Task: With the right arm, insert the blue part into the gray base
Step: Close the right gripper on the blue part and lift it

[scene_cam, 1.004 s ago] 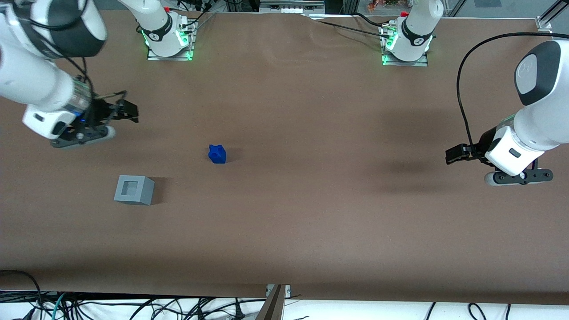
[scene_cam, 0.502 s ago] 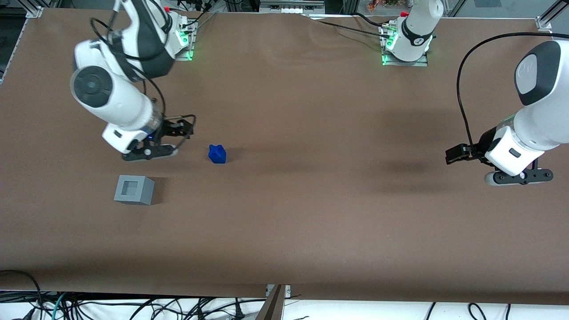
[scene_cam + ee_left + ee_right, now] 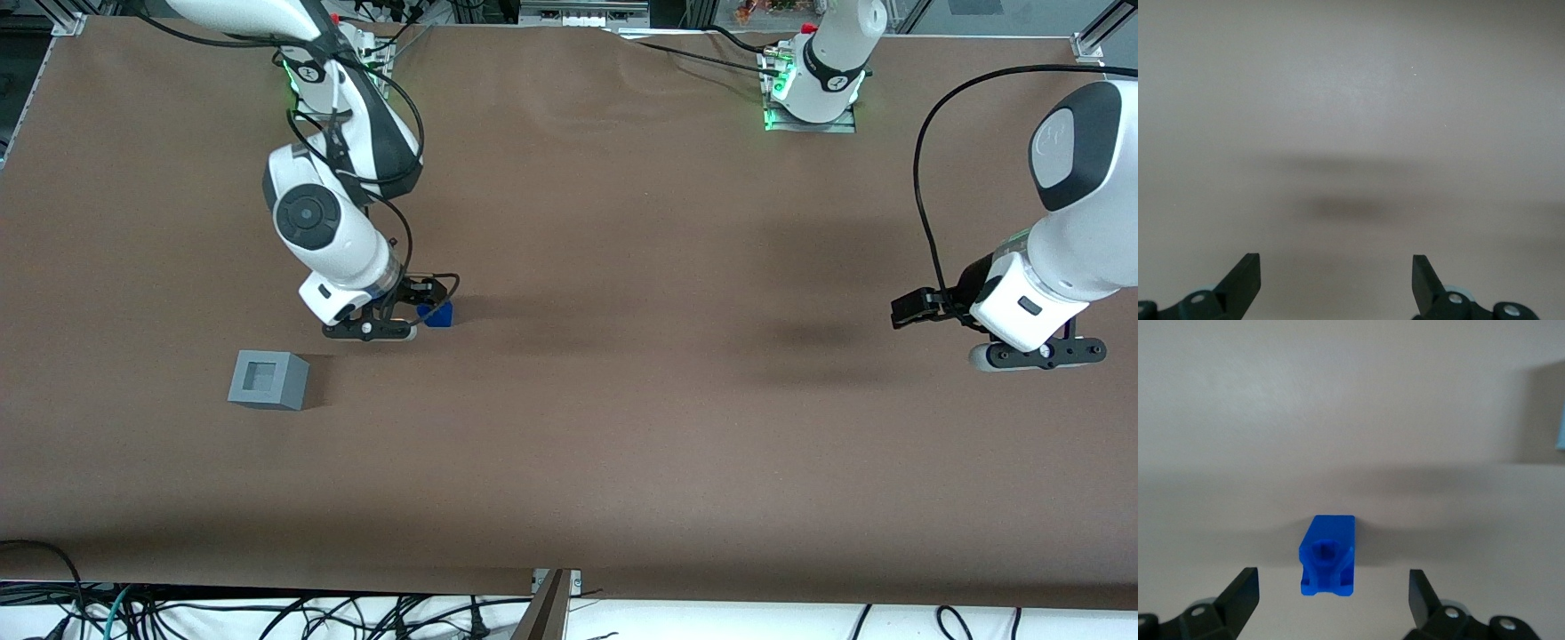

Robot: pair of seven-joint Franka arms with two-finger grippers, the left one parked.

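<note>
Jaws spread wide, with the blue part (image 3: 1328,555) on the table between and well below the fingertips.

Gripper (image 3: 425,307) of the right arm (image 3: 333,233) hangs well above the brown table (image 3: 622,427), nothing pinched yet. The part looks like a small, rigid plastic block, probably light and a little slick, so the flat side walls seem the best place to grip (the notched, bumpy top offers poor purchase). From the front, the gripper covers most of the block, and the fingers do not reach the table. The gray base (image 3: 268,380), with its square recess facing up, stands apart, nearer the front camera and toward the working arm's end.
</note>
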